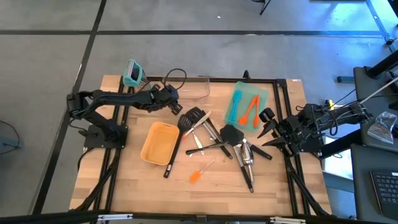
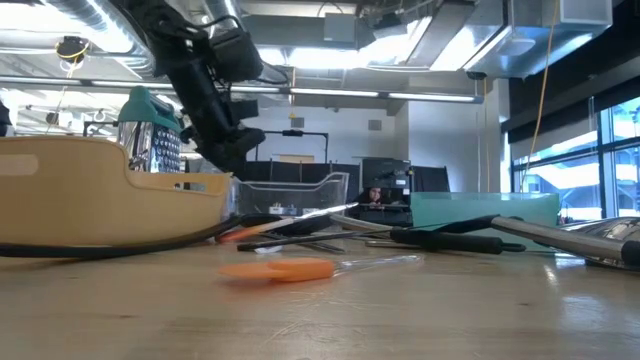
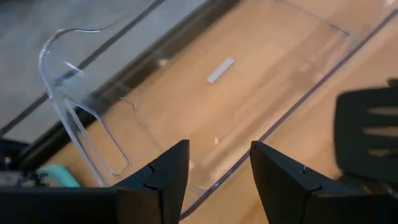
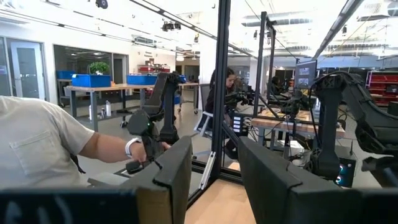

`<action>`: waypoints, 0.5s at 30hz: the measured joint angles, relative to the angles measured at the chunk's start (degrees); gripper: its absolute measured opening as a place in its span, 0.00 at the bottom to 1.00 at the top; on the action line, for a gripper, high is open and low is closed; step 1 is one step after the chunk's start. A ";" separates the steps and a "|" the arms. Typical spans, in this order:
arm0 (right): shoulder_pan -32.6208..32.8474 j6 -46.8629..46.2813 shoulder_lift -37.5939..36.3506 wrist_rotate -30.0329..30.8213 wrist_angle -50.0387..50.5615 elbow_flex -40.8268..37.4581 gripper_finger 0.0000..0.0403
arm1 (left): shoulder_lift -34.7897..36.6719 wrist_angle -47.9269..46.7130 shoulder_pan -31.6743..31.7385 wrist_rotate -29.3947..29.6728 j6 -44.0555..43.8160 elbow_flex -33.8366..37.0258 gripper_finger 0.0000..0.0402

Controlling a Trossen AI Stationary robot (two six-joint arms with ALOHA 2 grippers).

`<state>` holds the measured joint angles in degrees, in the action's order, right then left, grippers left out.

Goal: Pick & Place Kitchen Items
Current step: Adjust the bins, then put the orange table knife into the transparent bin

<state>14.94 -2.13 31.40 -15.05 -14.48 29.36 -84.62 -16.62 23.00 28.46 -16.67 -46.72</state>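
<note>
The right gripper waited while the utensils point(image 1: 214, 140) lay in a messy pile in the middle of the table point(image 1: 124, 186).
The left gripper point(image 1: 176, 107) hung over the clear tray point(image 3: 249, 87), fingers apart, holding nothing; the right gripper point(image 1: 266, 129) sat beside the teal tray point(image 1: 239, 93), fingers apart and empty.

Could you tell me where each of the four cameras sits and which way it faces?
High view: overhead, looking down on the table; both arms show.
Low view: at tabletop height, facing the room; the left arm hangs in.
Left wrist view: looks past the open left gripper onto the clear bin.
Right wrist view: looks past the open right gripper into the room, at a person.
Shared: high and low views both show the yellow tray and orange spatula.
</note>
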 joint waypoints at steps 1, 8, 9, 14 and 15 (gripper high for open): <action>0.00 0.00 0.02 0.00 0.00 0.00 0.33 | -0.76 1.26 0.35 0.03 0.73 -0.09 0.42; 0.00 0.00 0.02 -0.01 0.16 0.02 0.33 | 1.30 1.64 -3.04 1.39 2.87 -0.42 0.42; 0.00 0.00 0.02 -0.01 0.35 0.02 0.33 | 2.50 1.97 -4.10 1.48 2.90 -0.89 0.42; 0.00 -0.41 0.02 -0.01 0.49 0.02 0.33 | 7.18 2.45 -9.00 -1.45 0.33 -1.55 0.42; 0.00 -0.48 0.02 -0.02 0.49 0.02 0.33 | 7.42 2.37 -10.12 -2.46 -0.65 -1.55 0.42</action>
<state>14.94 -2.62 31.42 -15.07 -13.99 29.39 -77.20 -14.25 12.88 26.01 -17.32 -48.27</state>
